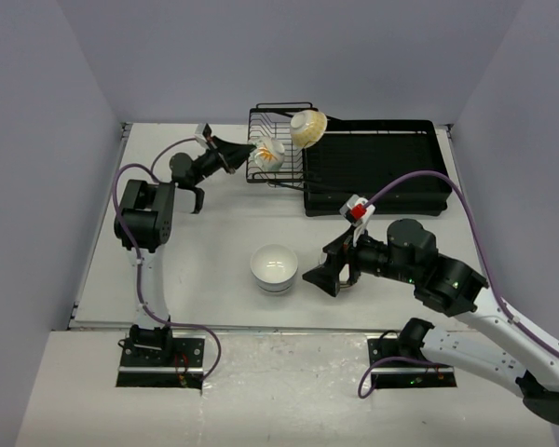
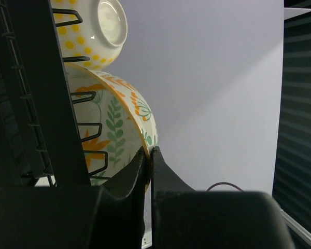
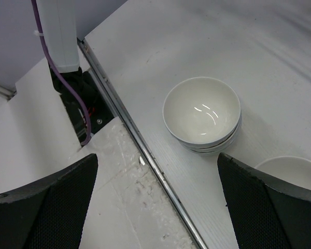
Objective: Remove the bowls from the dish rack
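The dish rack (image 1: 278,130) stands at the back, joined to the flat black drainer tray (image 1: 377,168). Two bowls stand in it: a flower-pattern bowl (image 1: 268,155) and a cream-yellow bowl (image 1: 308,128). My left gripper (image 1: 245,150) is shut on the flower bowl's rim; the left wrist view shows the fingers (image 2: 166,171) pinching the rim of the flower bowl (image 2: 119,124), with the cream-yellow bowl (image 2: 101,31) beyond. A stack of white bowls (image 1: 274,268) sits on the table. My right gripper (image 1: 331,267) is open and empty beside the stack (image 3: 202,114).
The table's front metal edge (image 3: 145,150) shows in the right wrist view. The rim of another white dish (image 3: 290,171) shows at the right of the stack. Rack wires (image 2: 41,104) stand close at the right of my left gripper (image 2: 149,151).
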